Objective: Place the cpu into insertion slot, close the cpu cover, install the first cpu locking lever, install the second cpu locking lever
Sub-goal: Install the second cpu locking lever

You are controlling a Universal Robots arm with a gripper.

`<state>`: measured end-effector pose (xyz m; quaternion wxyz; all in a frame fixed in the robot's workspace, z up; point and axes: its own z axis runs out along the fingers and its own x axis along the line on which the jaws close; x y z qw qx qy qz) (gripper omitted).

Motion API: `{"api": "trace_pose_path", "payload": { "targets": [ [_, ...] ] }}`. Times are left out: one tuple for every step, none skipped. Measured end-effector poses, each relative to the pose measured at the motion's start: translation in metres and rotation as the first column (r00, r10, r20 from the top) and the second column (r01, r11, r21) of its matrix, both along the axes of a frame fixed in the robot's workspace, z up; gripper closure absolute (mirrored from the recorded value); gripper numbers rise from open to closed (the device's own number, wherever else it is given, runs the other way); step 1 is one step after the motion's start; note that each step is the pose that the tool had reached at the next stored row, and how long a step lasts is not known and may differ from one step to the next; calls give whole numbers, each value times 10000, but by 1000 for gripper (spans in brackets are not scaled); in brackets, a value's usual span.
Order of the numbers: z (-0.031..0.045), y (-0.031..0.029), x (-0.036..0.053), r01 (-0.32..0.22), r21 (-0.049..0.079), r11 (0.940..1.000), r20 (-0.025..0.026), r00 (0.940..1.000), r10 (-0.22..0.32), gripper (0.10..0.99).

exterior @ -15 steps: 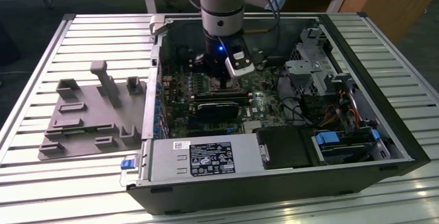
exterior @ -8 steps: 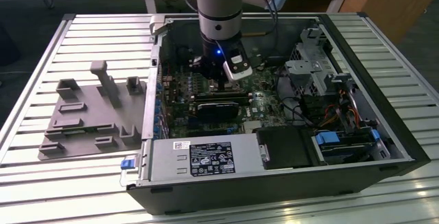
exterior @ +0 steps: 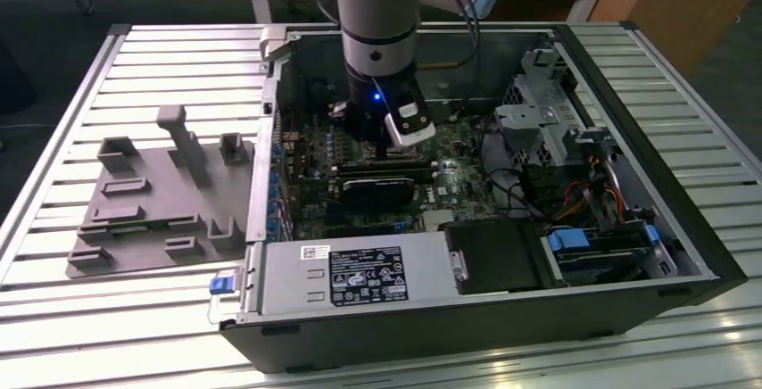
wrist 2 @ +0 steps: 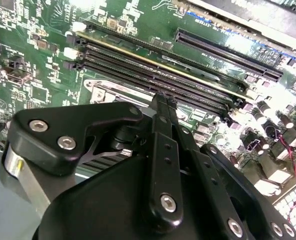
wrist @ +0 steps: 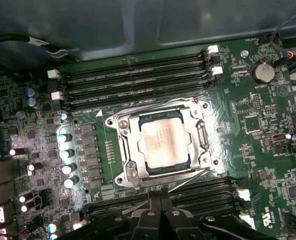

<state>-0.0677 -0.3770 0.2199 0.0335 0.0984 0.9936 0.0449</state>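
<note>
In the first wrist view the cpu [wrist: 164,146] is seen lying flat in the insertion slot [wrist: 144,167] on the green motherboard [wrist: 268,125], and the cpu cover [wrist: 126,145] is folded down around it with the chip showing through its window. A thin locking lever [wrist: 190,178] is seen sticking out slantwise at one corner of the socket. The gripper [wrist: 160,202] is held just above the long black memory slots [wrist: 138,80] near the socket, and its fingers [wrist 2: 164,112] are pressed together with nothing between them; in the exterior view the arm [exterior: 378,41] is lowered into the open computer case [exterior: 666,255] on the slatted tabletop [exterior: 95,335].

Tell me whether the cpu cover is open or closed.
Closed: in the first wrist view the cpu cover lies flat on the insertion slot, framing the cpu.
</note>
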Motion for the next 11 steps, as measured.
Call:
{"api": "trace_pose_path", "payload": {
  "targets": [
    [-5, -6, -7, -20, 55, 10000, 0, 10000, 20, 980],
    [-10, -13, -15, -40, 111, 9999, 1, 10000, 40, 980],
    [-14, -20, -23, -61, 167, 9998, 0, 10000, 61, 980],
    [-19, -26, -29, -76, 216, 9997, 1, 10000, 76, 980],
    [-24, -34, -35, -90, 265, 9996, 2, 10000, 90, 980],
    [-29, -41, -40, -104, 316, 9994, 2, 9999, 104, 980],
    [-33, -50, -46, -119, 371, 9992, 2, 9999, 119, 980],
    [-36, -59, -51, -135, 426, 9990, 3, 9999, 135, 980],
    [-39, -68, -56, -149, 483, 9987, 4, 9999, 149, 980],
    [-41, -77, -61, -164, 533, 9984, 5, 9999, 164, 980],
    [-44, -87, -65, -183, 572, 9982, 5, 9998, 183, 980]
  ]
}}
